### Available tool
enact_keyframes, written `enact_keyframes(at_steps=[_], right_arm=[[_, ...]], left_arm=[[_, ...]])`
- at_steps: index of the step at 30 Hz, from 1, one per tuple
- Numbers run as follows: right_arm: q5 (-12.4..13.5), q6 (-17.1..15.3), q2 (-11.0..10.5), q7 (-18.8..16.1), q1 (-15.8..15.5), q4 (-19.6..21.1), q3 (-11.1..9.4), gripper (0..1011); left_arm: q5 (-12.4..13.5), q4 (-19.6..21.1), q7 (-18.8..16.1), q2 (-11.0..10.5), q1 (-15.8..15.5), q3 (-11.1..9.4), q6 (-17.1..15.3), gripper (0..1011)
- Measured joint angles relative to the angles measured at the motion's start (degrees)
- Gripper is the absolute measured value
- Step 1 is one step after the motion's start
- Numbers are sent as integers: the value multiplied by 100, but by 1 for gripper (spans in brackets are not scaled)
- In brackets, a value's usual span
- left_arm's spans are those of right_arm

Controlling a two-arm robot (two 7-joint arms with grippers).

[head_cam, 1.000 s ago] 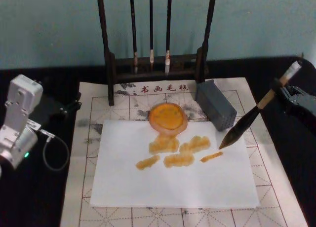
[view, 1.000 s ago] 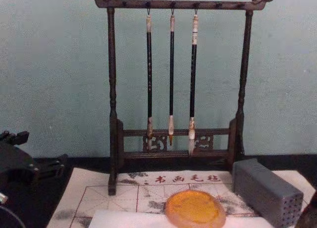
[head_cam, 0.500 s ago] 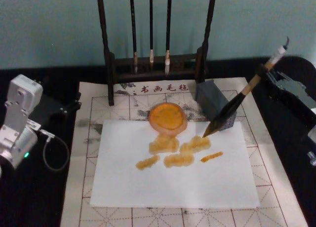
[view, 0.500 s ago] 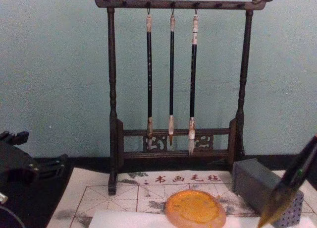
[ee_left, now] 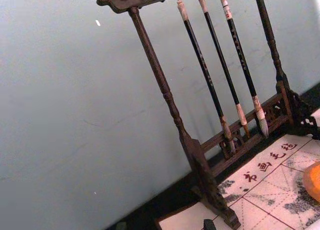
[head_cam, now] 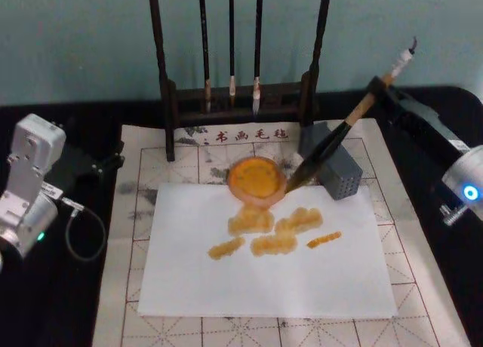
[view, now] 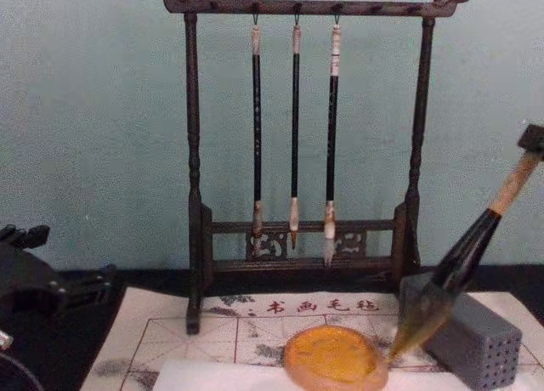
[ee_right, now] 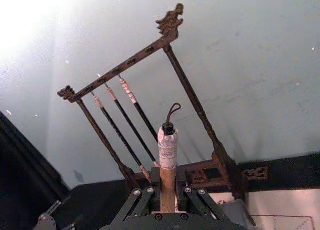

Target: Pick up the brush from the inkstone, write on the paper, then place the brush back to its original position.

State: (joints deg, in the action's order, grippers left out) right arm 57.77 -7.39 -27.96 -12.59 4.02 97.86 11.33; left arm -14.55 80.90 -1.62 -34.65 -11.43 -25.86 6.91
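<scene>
The brush [head_cam: 347,124] — judged light, soft-tufted — is clamped at its stiff upper handle by the right gripper [head_cam: 381,87]. The left gripper [head_cam: 104,164] is parked.

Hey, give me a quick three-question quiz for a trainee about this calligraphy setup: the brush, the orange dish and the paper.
1. What marks the paper?
2. The tip of the brush is nearest to: A the rim of the inkstone, B the paper's near edge, C the hanging brushes.
3. True or false: the right gripper holds the brush while the left gripper sits off to the left, away from it.
Key: 1 orange strokes; 2 A; 3 true.
</scene>
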Motion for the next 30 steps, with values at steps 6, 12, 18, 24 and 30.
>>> enact_keyframes(at_steps=[6,12,18,24,30], right_arm=[[316,-174,143,2,389,-401,148,200],[720,-382,337,40,736,-848,227,200],[1114,-539,539,128,1017,-1261,247,200],[1438,-663,689,229,1260,-1649,281,200],[1626,-711,765,331,1417,-1972,348,200]], left_arm=[[0,0,0,0,0,0,0,1001],[0,0,0,0,0,0,0,1001],[0,0,0,0,0,0,0,1001],[0,0,0,0,0,0,0,1001],[0,0,0,0,0,0,0,1001]])
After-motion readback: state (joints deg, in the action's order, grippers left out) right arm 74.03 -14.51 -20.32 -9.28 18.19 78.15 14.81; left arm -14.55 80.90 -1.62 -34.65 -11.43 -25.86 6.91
